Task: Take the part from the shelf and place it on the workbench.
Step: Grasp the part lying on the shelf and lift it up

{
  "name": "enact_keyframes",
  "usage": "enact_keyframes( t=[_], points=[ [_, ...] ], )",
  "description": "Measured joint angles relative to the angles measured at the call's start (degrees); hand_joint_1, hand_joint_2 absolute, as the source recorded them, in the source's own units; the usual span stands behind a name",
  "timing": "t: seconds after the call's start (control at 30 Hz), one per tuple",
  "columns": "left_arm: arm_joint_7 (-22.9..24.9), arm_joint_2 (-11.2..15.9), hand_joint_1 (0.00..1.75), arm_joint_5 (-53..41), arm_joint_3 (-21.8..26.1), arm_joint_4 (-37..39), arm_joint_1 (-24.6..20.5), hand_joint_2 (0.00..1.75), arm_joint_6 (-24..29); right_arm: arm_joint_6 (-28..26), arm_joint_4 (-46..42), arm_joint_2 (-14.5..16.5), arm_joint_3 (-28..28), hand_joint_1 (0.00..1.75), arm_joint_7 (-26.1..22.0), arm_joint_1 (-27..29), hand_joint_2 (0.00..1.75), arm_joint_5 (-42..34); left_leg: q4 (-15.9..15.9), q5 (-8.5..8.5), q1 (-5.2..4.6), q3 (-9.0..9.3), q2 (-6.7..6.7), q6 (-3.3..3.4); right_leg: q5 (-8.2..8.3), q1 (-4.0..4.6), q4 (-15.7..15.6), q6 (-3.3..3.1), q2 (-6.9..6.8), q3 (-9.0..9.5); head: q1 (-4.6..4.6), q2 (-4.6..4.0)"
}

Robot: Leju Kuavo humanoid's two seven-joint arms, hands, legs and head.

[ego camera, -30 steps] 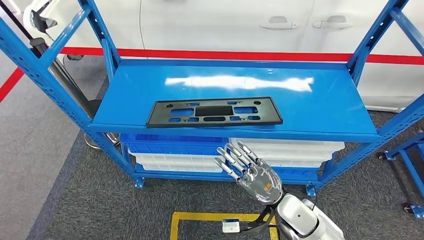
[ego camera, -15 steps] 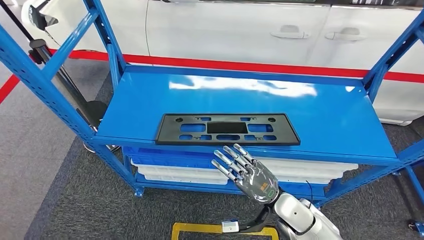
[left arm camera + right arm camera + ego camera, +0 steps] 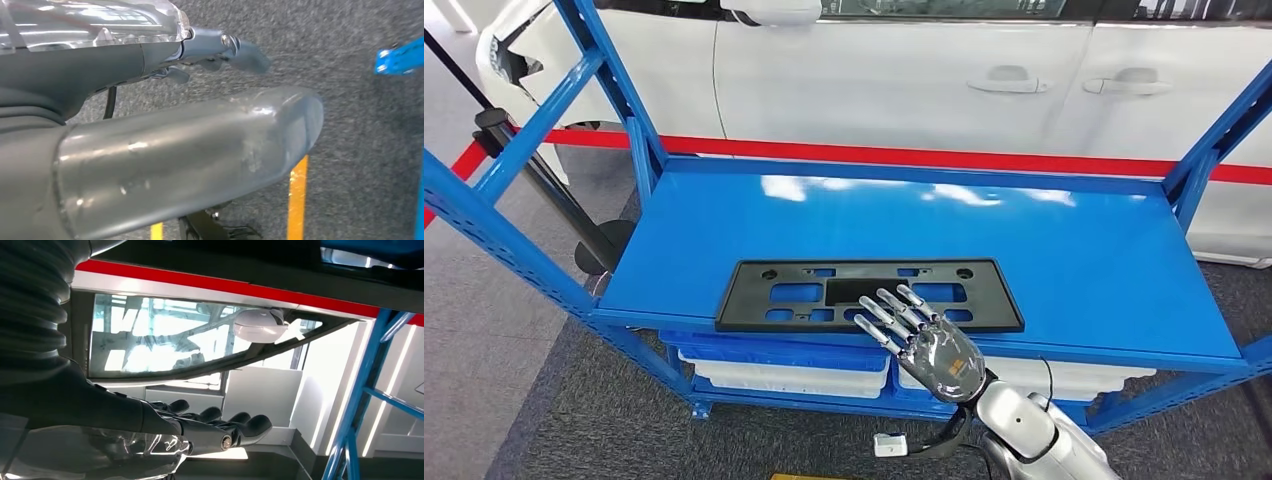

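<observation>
A blue metal shelf (image 3: 1064,250) on angled blue uprights carries a flat black part (image 3: 804,293), a long frame with cut-outs, lying near the front edge. White and blue bins (image 3: 784,366) sit on the lower level, above grey carpeted floor (image 3: 544,420).

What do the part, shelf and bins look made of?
Part: likely moulded black plastic; matte, thin, with cut-out slots and holes.
Shelf: probably painted sheet metal; glossy blue, mirrors glare and the white car behind, on perforated blue uprights.
Bins below: likely plastic; blue and white, ribbed rims, stacked. Their finish is hard to judge in shadow.
</observation>
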Motion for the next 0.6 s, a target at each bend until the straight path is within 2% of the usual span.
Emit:
enact_keyframes(
  t=[0.07, 0.1, 0.13, 0.2, 0.23, 0.3, 0.33, 0.4, 0.47, 0.53, 0.57, 0.6],
  points=[
    [0.1, 0.1, 0.00, 0.0, 0.0, 0.0, 0.0, 0.00, 0.0, 0.0, 0.3, -0.1, 0.1, 0.00, -0.1, -0.1, 1.75, -0.1, 5.9, -2.40, 0.09, -4.46, 0.08, -0.47, -0.69, 0.02, 0.0, -0.12, -0.07, 0.62, -0.02, 0.00],
    [0.1, 0.1, 0.00, 0.0, 0.0, 0.0, 0.1, 0.00, 0.0, 0.0, 0.4, -0.1, 0.1, 0.00, -0.2, -0.1, 1.75, -0.1, 6.7, -2.18, 0.14, -5.83, 0.10, -0.61, -1.08, 0.02, 0.0, -0.11, -0.05, 1.08, -0.02, 0.00],
    [0.2, 0.1, 0.00, 0.0, 0.0, 0.0, 0.2, 0.00, 0.0, 0.0, 0.5, -0.1, 0.1, 0.00, -0.2, -0.1, 1.75, -0.2, 5.4, -0.61, 0.18, -6.24, 0.11, -0.60, -1.47, 0.01, 0.0, -0.06, -0.01, 1.64, -0.02, 0.00],
    [0.1, 0.1, 0.00, -0.1, 0.0, 0.0, 0.4, 0.00, 0.0, 0.0, 0.8, -0.1, 0.2, 0.00, -0.2, -0.2, 1.75, -0.2, -1.4, 5.09, 0.22, -4.88, 0.08, -0.32, -2.31, -0.01, 0.0, 0.18, 0.01, 2.83, -0.01, 0.00],
    [0.0, 0.1, 0.00, -0.1, 0.0, 0.1, 0.4, 0.00, 0.0, 0.0, 1.0, -0.1, 0.2, 0.00, -0.1, -0.3, 1.75, -0.2, -4.5, 6.69, 0.17, -4.20, 0.09, -0.04, -2.64, 0.03, 0.1, 0.37, 0.05, 3.28, -0.01, 0.00],
    [-0.2, 0.2, 0.00, -0.2, 0.0, 0.1, 0.3, 0.00, 0.1, 0.0, 1.5, -0.1, 0.3, 0.00, 0.2, -0.6, 1.75, -0.1, -7.4, 7.95, -0.09, -3.60, 0.13, 0.72, -3.19, 0.16, 0.1, 0.98, 0.09, 3.65, 0.00, 0.00],
    [-0.3, 0.2, 0.00, -0.2, 0.1, 0.1, 0.2, 0.00, 0.2, 0.0, 1.7, -0.1, 0.3, 0.00, 0.3, -0.7, 1.75, 0.0, -7.4, 7.74, -0.22, -3.64, 0.17, 1.15, -3.36, 0.24, 0.1, 1.29, 0.13, 3.82, 0.00, 0.00],
    [-0.4, 0.2, 0.00, -0.2, 0.1, 0.1, 0.2, 0.00, 0.2, 0.0, 1.9, -0.1, 0.4, 0.00, 0.4, -0.9, 1.75, 0.1, -7.8, 8.82, 0.06, -3.17, 0.24, 2.00, -3.95, 0.36, 0.2, 1.87, 0.11, 3.96, 0.00, 0.00],
    [-0.4, 0.1, 0.00, -0.2, 0.1, 0.1, 0.1, 0.00, 0.2, 0.0, 2.1, 0.1, 0.5, 0.00, 0.5, -1.0, 1.75, 0.1, -8.3, 9.08, 0.42, -2.85, 0.28, 2.60, -6.04, 0.30, 3.4, 2.23, 0.21, 2.58, 0.01, 0.00],
    [-0.5, 0.1, 0.00, -0.3, 0.1, 0.1, -0.1, 0.00, 0.2, 0.0, 2.5, 0.3, 0.5, 0.00, 0.7, -1.2, 1.75, 0.1, -8.4, 9.00, 0.37, -2.84, 0.22, 2.93, -9.29, -0.03, 10.4, 2.51, 0.32, -1.03, 0.00, 0.00],
    [-0.5, 0.1, 0.00, -0.4, 0.1, 0.1, -0.1, 0.00, 0.2, 0.0, 2.9, 0.4, 0.6, 0.00, 0.9, -1.2, 1.75, 0.1, -8.4, 8.93, 0.33, -2.82, 0.17, 3.01, -10.23, -0.16, 13.7, 2.61, 0.33, -2.91, 0.01, 0.00],
    [-0.5, 0.1, 0.00, -0.5, 0.1, 0.1, -0.1, 0.00, 0.1, 0.0, 3.5, 0.4, 0.7, 0.00, 1.2, -1.2, 1.75, 0.2, -8.4, 8.83, 0.29, -2.76, 0.12, 3.04, -10.09, -0.26, 15.3, 2.65, 0.33, -4.09, 0.00, 0.00]
  ],
)
